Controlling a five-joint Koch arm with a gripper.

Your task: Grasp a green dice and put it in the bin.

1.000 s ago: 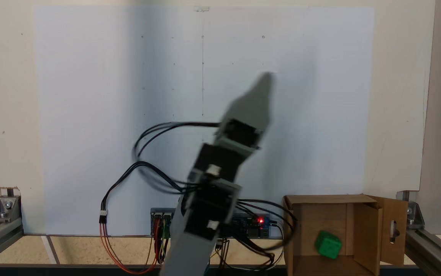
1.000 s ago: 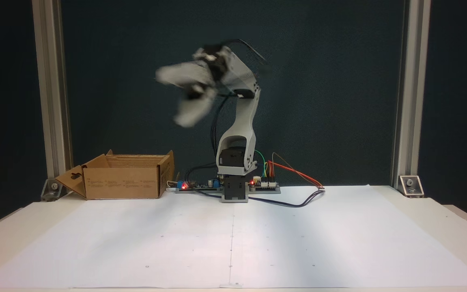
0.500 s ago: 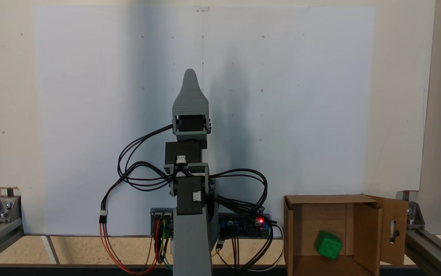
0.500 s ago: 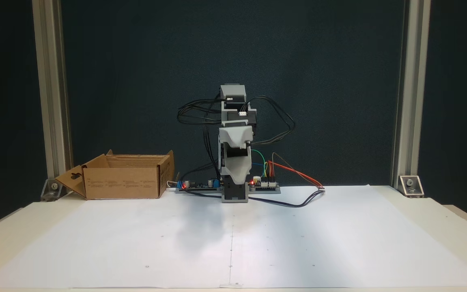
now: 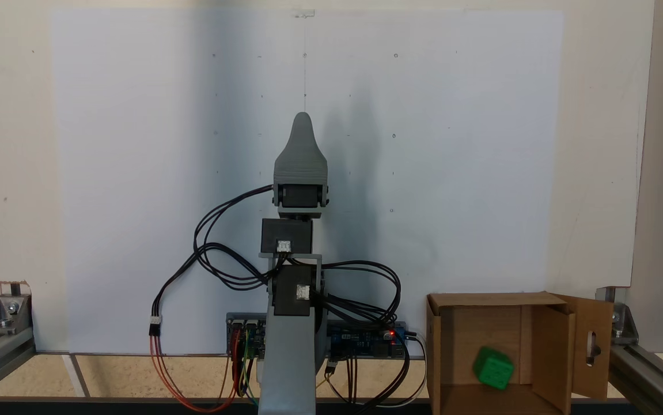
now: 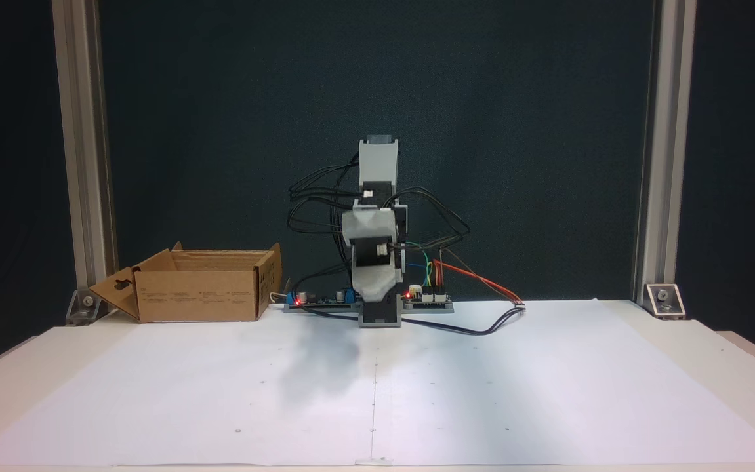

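Arm: grey arm (image 5: 292, 323) folded, pointing toward 12 o'clock over the white paper-covered table (image 5: 135, 173).
Fingers: gripper (image 5: 302, 118) stacked; apart.
Dice: small bright green plastic cube (image 5: 493, 367) inside the brown cardboard box (image 5: 550, 346), at 4 o'clock.

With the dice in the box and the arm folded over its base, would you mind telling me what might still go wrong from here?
Little seems at stake: the green dice already lies inside the bin.

1. The loose cables loop close around the arm's joints, so further folding might snag or pinch them.

2. The end effector shows two fingers, one above the other, apart; while open, it could catch a cable.
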